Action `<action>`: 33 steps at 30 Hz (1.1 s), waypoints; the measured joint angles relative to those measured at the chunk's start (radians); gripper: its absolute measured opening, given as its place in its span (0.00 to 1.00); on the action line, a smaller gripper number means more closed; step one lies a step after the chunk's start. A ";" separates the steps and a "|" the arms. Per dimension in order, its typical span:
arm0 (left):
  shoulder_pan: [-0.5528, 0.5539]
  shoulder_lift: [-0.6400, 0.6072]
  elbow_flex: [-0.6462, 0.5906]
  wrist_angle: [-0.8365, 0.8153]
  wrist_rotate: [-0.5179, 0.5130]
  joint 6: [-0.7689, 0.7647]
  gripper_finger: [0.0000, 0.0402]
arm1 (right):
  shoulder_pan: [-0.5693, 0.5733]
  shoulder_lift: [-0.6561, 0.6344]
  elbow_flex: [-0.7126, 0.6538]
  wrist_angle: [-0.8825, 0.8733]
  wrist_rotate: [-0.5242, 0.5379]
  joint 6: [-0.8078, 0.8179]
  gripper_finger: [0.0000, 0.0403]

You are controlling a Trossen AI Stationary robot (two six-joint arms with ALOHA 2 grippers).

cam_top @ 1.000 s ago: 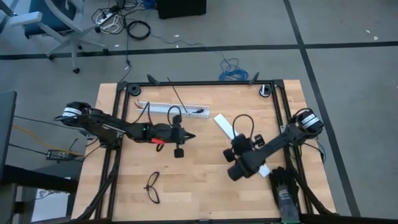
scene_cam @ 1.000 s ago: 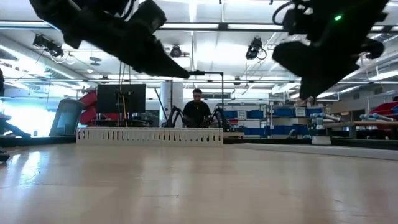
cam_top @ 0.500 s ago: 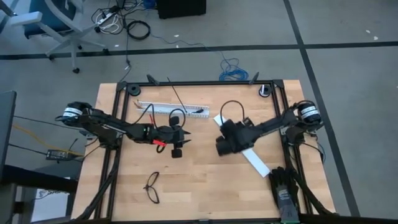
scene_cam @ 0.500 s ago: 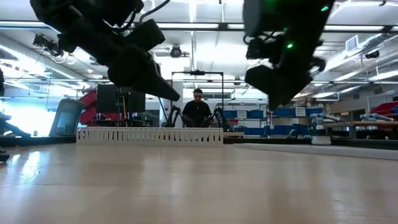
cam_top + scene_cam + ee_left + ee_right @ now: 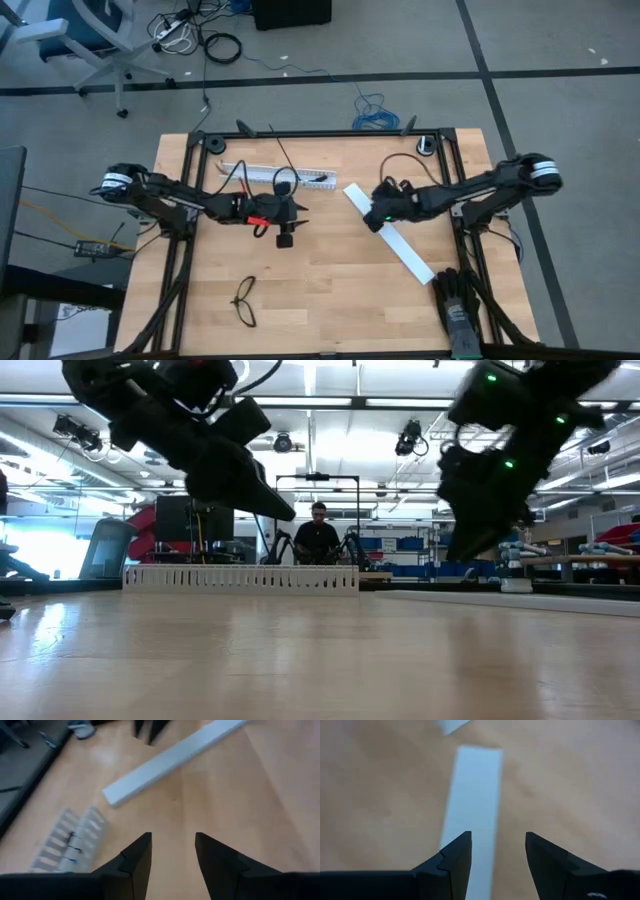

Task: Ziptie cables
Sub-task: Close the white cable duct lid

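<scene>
The ziptie, a thin dark strip, lies slanted on the table near the far edge, its near end by a white slotted duct. The cables show plainly on the floor beyond the table. My left gripper hovers open above the table's middle, just near of the duct, with bare wood between its fingers. My right gripper hovers open above a wide flat white strip, pointing down at a slant. The two grippers face each other across the table's middle.
The white strip runs slantwise from mid-table toward the near right corner. Black thin-framed glasses lie near the front edge on the left. A dark object sits at the near right corner. A black frame borders the table.
My right gripper has swung from the table's near right toward the far edge, turning as it went, and now hangs over the white strip's far half. My left gripper has come down a little; its fingertips, together a second ago, now stand apart. Nothing on the table has moved.
</scene>
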 joint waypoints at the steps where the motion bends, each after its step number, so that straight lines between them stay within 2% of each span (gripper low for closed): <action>1: 0.012 0.000 0.000 0.011 0.000 0.008 0.41 | -0.010 -0.033 -0.051 0.067 -0.040 -0.028 0.43; 5: 0.056 0.000 0.000 0.046 0.000 0.034 0.41 | -0.062 -0.159 -0.162 0.247 -0.133 -0.143 0.42; 11: 0.096 0.000 0.002 0.050 -0.001 0.045 0.41 | -0.098 -0.248 -0.195 0.256 -0.171 -0.244 0.48; 16: 0.101 0.000 0.002 0.066 -0.007 0.086 0.45 | -0.109 -0.216 -0.208 0.286 -0.186 -0.238 0.59; 21: 0.101 0.000 0.002 0.065 0.000 0.035 0.47 | -0.090 -0.130 -0.222 0.421 -0.184 -0.190 0.73; 24: 0.108 0.000 0.002 0.062 0.012 0.060 0.47 | -0.087 -0.069 -0.223 0.498 -0.157 -0.224 0.79; 27: 0.130 0.000 0.002 0.062 0.009 0.091 0.47 | -0.106 -0.030 -0.223 0.530 -0.121 -0.319 0.84; 29: 0.150 0.000 0.002 0.070 0.000 0.108 0.47 | -0.121 -0.028 -0.223 0.521 -0.136 -0.352 0.85; 33: 0.208 0.000 0.002 0.062 0.011 0.173 0.47 | -0.134 -0.047 -0.223 0.505 -0.213 -0.294 0.86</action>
